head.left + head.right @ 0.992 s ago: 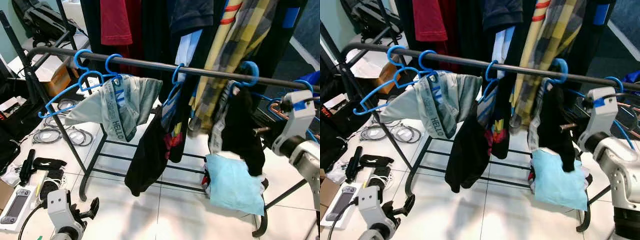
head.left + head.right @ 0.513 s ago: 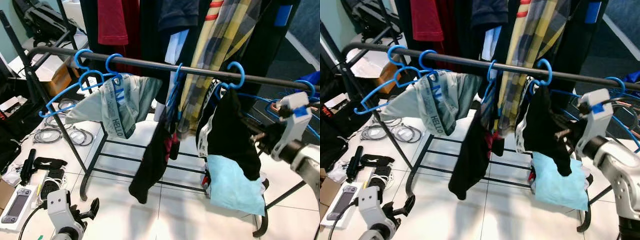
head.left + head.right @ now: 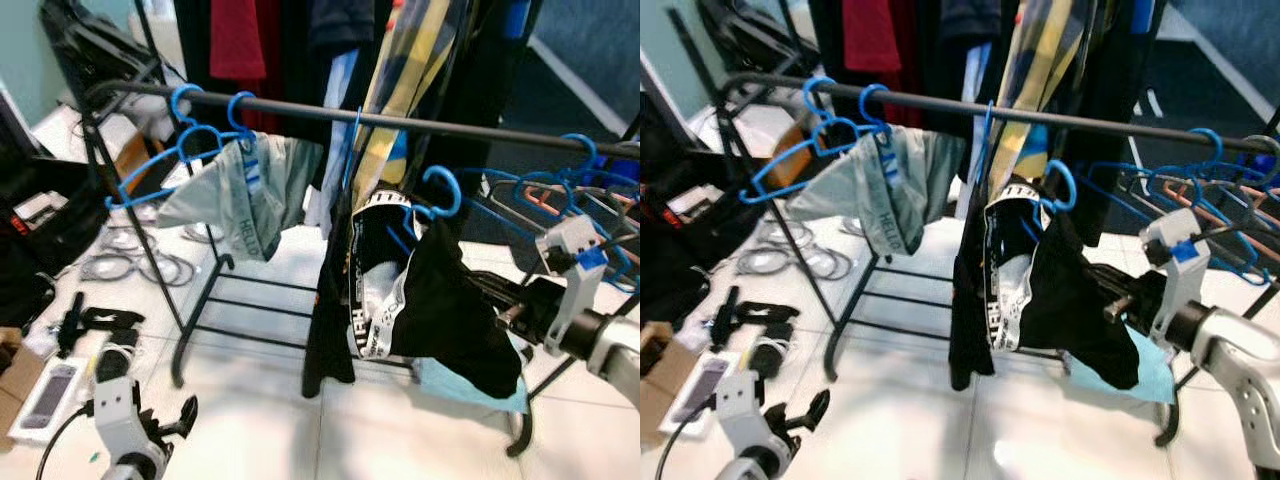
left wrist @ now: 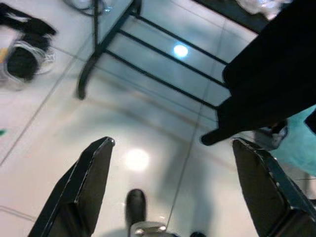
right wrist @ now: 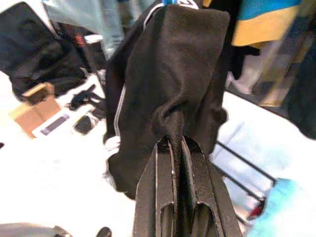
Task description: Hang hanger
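A blue hanger [image 3: 441, 192] carrying a black garment [image 3: 450, 310] with a white lettered waistband hangs free in the air, its hook below the dark rail [image 3: 500, 131] and off it. My right gripper [image 3: 500, 318] reaches in from the right and is shut on the black cloth [image 5: 173, 74], the fingers [image 5: 190, 168] pinching a fold. My left gripper [image 3: 175, 420] hangs low at the bottom left over the tiled floor, its fingers [image 4: 91, 182] spread open with nothing between them.
Hooked on the rail are two blue hangers with a grey-green garment [image 3: 245, 195] at the left, a long black piece [image 3: 330, 330] in the middle and several bare blue hangers [image 3: 570, 180] at the right. A light-blue cloth [image 3: 470, 385] sits on the rack's base. Cables and devices [image 3: 130, 265] litter the floor at left.
The blue hanger with the black garment has come off the rail and moved down and to the left with my right gripper. The camera has also shifted. The left arm stays low.
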Tool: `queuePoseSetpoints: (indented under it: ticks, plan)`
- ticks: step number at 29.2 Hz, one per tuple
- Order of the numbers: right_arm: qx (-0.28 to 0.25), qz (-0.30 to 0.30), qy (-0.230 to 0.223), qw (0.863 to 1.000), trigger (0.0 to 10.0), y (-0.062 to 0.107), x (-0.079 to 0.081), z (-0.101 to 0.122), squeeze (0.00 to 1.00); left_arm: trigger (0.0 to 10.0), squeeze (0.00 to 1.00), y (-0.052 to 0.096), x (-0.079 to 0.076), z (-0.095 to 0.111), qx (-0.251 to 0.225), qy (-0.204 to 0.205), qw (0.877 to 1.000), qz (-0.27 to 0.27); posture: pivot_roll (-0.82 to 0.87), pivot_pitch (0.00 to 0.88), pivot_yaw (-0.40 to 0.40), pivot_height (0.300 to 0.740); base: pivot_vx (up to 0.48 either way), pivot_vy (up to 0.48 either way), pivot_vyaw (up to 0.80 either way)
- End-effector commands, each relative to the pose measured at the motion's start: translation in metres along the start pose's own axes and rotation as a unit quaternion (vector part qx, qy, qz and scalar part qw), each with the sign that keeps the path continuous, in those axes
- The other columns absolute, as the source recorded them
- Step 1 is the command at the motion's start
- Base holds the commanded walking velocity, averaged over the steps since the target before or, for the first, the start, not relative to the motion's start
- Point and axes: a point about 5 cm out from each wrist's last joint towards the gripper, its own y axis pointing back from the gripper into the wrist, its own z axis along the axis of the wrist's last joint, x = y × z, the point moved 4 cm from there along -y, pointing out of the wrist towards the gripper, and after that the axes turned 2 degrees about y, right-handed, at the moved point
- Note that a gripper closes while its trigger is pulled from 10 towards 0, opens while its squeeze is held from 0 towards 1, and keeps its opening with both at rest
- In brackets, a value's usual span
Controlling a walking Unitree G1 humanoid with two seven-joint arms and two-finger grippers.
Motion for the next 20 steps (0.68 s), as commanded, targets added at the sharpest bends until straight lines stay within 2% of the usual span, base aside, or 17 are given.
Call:
queuePoseSetpoints:
  ticks: [1,4,5,6,7,8,9,10,11,12,14,15,19,20]
  plan:
    - [-0.021,0.021,0.010,1.000,0.0,0.004,0.006,0.009,0.00,10.0,0.00,0.000,0.002,0.000,0.002,0.002,1.000,0.001,-0.08,0.103,0.009,0.740,-0.311,0.000,0.00]
    - [-0.033,0.040,0.007,0.999,0.0,0.004,0.011,0.013,0.00,10.0,0.00,0.000,0.002,0.001,0.002,0.002,1.000,-0.001,-0.08,0.100,0.014,0.740,-0.301,0.000,0.00]
    - [-0.047,0.085,-0.002,0.995,0.0,-0.001,0.029,0.013,0.00,10.0,0.00,-0.005,0.003,0.017,-0.018,0.001,1.000,-0.005,-0.08,0.089,0.022,0.740,-0.281,0.000,0.00]
    - [-0.049,0.102,-0.006,0.994,0.0,-0.005,0.036,0.012,0.00,10.0,0.00,-0.009,0.003,0.030,-0.035,-0.003,0.999,-0.011,-0.07,0.084,0.020,0.740,-0.281,0.000,0.00]
    - [-0.050,0.111,-0.009,0.993,0.0,-0.007,0.040,0.011,0.00,10.0,0.00,-0.012,0.002,0.039,-0.046,-0.006,0.999,-0.015,-0.06,0.082,0.019,0.740,-0.281,0.000,0.00]
    - [-0.050,0.111,-0.009,0.993,0.0,-0.007,0.040,0.011,0.00,10.0,0.00,-0.012,0.002,0.039,-0.046,-0.006,0.999,-0.015,-0.06,0.082,0.019,0.740,-0.281,0.000,0.00]
    - [-0.039,0.126,-0.010,0.991,0.0,-0.013,0.046,0.004,0.00,10.0,0.00,-0.017,-0.005,0.062,-0.071,-0.019,0.997,-0.034,-0.05,0.075,0.014,0.740,-0.266,0.000,0.00]
    - [-0.031,0.134,-0.011,0.990,0.0,-0.015,0.050,0.000,0.00,10.0,0.00,-0.020,-0.009,0.074,-0.085,-0.027,0.995,-0.046,-0.05,0.075,0.014,0.740,-0.266,0.000,0.00]
    - [-0.031,0.134,-0.011,0.990,0.0,-0.015,0.050,0.000,0.00,10.0,0.00,-0.020,-0.009,0.074,-0.085,-0.027,0.995,-0.046,-0.05,0.075,0.014,0.740,-0.266,0.000,0.00]
    - [-0.019,0.147,-0.010,0.989,0.0,-0.017,0.055,-0.006,0.00,10.0,0.00,-0.022,-0.017,0.090,-0.101,-0.036,0.992,-0.067,-0.04,0.072,0.015,0.740,-0.255,0.000,0.00]
    - [0.000,0.173,-0.010,0.985,0.0,-0.017,0.064,-0.014,0.00,10.0,0.00,-0.022,-0.031,0.109,-0.117,-0.055,0.986,-0.105,-0.04,0.069,0.018,0.740,-0.249,0.000,0.00]
    - [0.000,0.173,-0.010,0.985,0.0,-0.017,0.064,-0.014,0.00,10.0,0.00,-0.022,-0.031,0.109,-0.117,-0.055,0.986,-0.105,-0.04,0.069,0.018,0.740,-0.244,0.000,0.00]
    - [0.017,0.217,-0.015,0.976,0.0,-0.009,0.082,-0.019,0.00,10.0,0.00,-0.017,-0.070,0.127,-0.128,-0.094,0.968,-0.196,-0.05,0.067,0.024,0.740,0.000,0.000,0.00]
    - [0.017,0.217,-0.015,0.976,0.0,-0.009,0.082,-0.019,0.00,10.0,0.00,-0.017,-0.070,0.127,-0.128,-0.094,0.968,-0.196,-0.05,0.067,0.024,0.740,0.000,0.000,0.00]
